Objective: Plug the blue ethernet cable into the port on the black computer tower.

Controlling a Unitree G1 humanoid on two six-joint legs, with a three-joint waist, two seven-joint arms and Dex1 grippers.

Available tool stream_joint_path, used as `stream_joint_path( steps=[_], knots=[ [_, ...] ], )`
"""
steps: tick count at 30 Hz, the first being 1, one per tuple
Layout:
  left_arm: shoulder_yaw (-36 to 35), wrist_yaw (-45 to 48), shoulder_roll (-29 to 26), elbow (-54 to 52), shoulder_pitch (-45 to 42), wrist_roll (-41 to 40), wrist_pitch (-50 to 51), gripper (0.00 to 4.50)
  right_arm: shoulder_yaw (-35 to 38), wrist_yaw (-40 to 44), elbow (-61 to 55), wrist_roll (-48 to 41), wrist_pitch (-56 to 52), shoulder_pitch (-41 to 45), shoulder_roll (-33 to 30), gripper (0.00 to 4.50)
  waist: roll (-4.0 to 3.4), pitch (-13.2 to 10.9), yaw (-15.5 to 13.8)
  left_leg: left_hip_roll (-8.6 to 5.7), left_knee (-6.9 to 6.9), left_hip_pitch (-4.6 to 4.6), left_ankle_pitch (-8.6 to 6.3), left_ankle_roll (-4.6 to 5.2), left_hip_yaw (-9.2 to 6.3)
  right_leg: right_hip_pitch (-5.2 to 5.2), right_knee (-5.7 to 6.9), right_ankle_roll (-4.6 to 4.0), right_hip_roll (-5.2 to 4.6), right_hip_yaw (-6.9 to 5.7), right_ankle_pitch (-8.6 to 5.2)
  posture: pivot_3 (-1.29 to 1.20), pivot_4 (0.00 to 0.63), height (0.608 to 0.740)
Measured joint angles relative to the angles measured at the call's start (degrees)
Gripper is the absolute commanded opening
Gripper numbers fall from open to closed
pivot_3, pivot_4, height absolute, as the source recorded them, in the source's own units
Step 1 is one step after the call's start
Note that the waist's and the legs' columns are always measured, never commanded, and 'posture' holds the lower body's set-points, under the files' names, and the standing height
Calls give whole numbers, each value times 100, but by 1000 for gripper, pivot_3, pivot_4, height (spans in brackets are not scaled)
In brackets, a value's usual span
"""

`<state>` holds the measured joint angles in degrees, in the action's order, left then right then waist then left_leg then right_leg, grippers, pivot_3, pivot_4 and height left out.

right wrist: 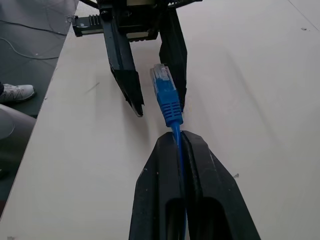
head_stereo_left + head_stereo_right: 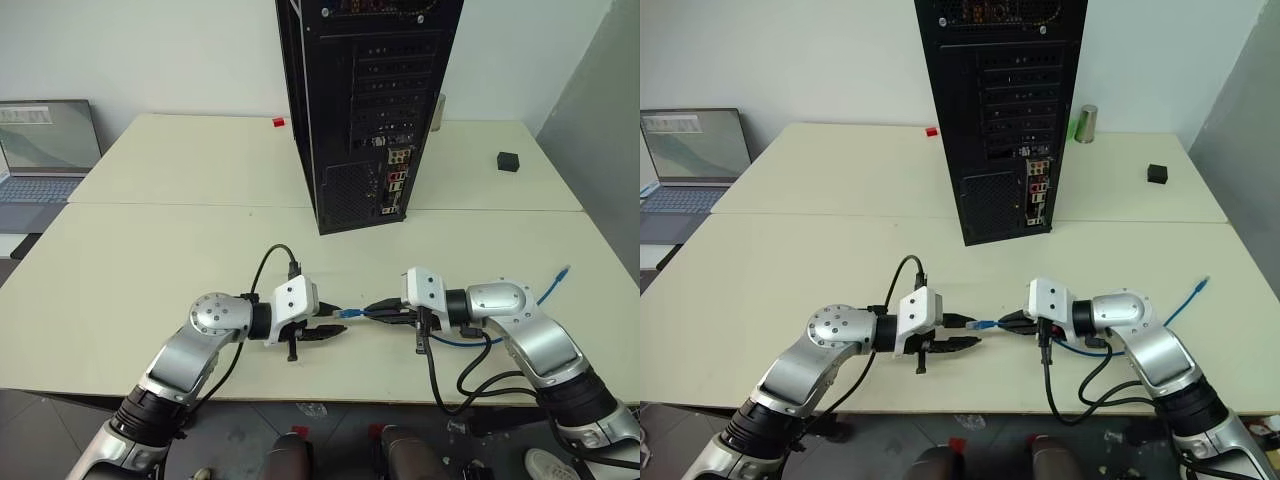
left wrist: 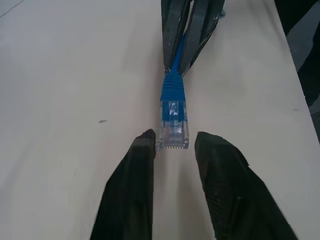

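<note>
While the right gripper (image 1: 181, 142) pinches the cable (image 1: 168, 100) tight just behind the blue boot, the clear plug (image 3: 173, 127) pokes straight out toward the left gripper (image 3: 173, 150) — a handover is set up, over the near part of the table (image 2: 150, 260)! The left fingers (image 3: 135, 165) stand parted, one either side of the plug's tip, and from the left wrist view one of them looks to be just brushing it, but they aren't clamped on it. So the cable belongs to the right gripper for now.

Behind that gripper, the rest of the blue cord trails across the table and its far plug (image 2: 566, 270) lies near the table's right edge.

And the goal? The tower (image 2: 365, 100) stands upright well beyond both arms, rear panel facing us, with the connector cluster (image 2: 397, 180) low on the panel. I can't pick out the port itself at this range.

My read: early going. The cable is picked up and presented, and that's it. Left to do — settle the grip on the plug, carry it across to the tower, line it up, push it home. Nothing is plugged in yet.
</note>
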<state>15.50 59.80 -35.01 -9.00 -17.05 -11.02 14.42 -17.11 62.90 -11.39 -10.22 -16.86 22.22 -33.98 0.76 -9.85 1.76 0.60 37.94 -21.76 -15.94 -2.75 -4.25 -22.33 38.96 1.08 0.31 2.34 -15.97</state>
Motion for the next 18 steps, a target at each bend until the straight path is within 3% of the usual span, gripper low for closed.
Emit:
stream_joint_path(
  steps=[18],
  knots=[
    [-244, -114, 181, -163, 0, -414, 245, 2270, 0, 30, 144, 9, -6, 68, -57, 0, 1, 0, 3, 1, 0, 0, 0, 0, -2, 0, 0, 0, 0, 1, 0, 0, 150, 740]
  ],
)
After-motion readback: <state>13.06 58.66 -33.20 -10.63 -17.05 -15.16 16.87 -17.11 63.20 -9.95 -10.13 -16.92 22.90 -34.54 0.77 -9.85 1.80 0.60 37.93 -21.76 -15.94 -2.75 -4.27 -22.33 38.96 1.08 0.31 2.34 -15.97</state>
